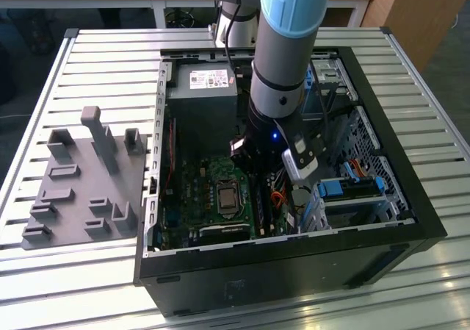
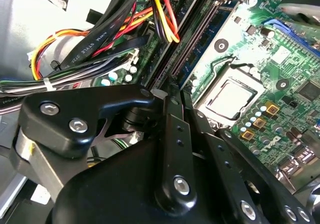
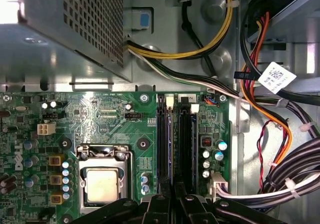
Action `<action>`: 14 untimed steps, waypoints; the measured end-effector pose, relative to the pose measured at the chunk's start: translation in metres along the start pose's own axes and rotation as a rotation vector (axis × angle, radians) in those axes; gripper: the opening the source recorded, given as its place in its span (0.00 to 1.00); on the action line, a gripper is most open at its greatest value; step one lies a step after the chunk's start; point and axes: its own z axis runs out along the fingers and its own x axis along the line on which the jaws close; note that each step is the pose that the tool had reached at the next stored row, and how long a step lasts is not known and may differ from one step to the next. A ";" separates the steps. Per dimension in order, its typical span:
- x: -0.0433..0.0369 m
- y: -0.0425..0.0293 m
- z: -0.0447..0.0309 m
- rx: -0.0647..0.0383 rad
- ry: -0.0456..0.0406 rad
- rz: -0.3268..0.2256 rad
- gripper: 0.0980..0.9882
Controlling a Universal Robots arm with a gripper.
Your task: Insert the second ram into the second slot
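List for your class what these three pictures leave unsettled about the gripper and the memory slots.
- Gripper fingertips: in the first wrist view they meet over the memory slots, so any held stick is hidden.
- Slot latches near the gripper: covered by its black linkage in both wrist views.
- Slots in the exterior view: the arm blocks them.
- Whether a stick sits fully seated: too narrow to tell in the second wrist view.

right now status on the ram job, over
Gripper down over the memory slots, fingers shut on a thin blue ram stick. Stick stands in the slots. Cable bundle alongside, not touching.
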 end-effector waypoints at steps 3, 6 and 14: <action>0.0000 -0.0001 0.0007 0.000 0.0002 0.000 0.04; 0.0000 0.0000 0.0010 0.000 0.0001 0.000 0.04; -0.0001 0.0000 0.0033 0.000 0.0000 0.001 0.04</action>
